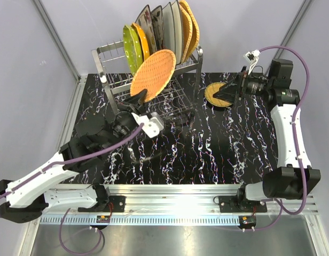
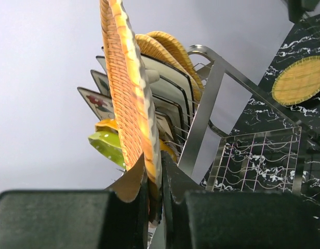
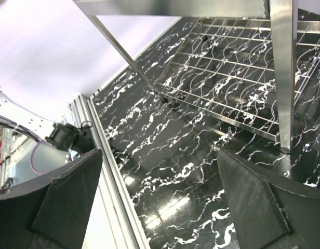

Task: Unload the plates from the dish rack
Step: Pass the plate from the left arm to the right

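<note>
My left gripper (image 1: 141,99) is shut on the lower rim of a round woven orange plate (image 1: 153,74), holding it up on edge in front of the dish rack (image 1: 108,54). In the left wrist view the plate (image 2: 130,93) rises from between the closed fingers (image 2: 183,181). Several plates stand in the rack's top row: a lime-green one (image 1: 131,48), an orange one (image 1: 142,40), floral and white ones (image 1: 160,25), and woven ones (image 1: 190,26). A small woven plate (image 1: 214,95) lies flat on the table, and my right gripper (image 1: 229,93) hovers open above it.
The black marbled table (image 1: 207,149) stretches between the rack and the aluminium rail (image 1: 170,189) at the near edge. The right wrist view shows the rack's lower wire shelf (image 3: 227,67), two steel legs (image 3: 282,78) and the rail (image 3: 105,171). Grey walls enclose the back and sides.
</note>
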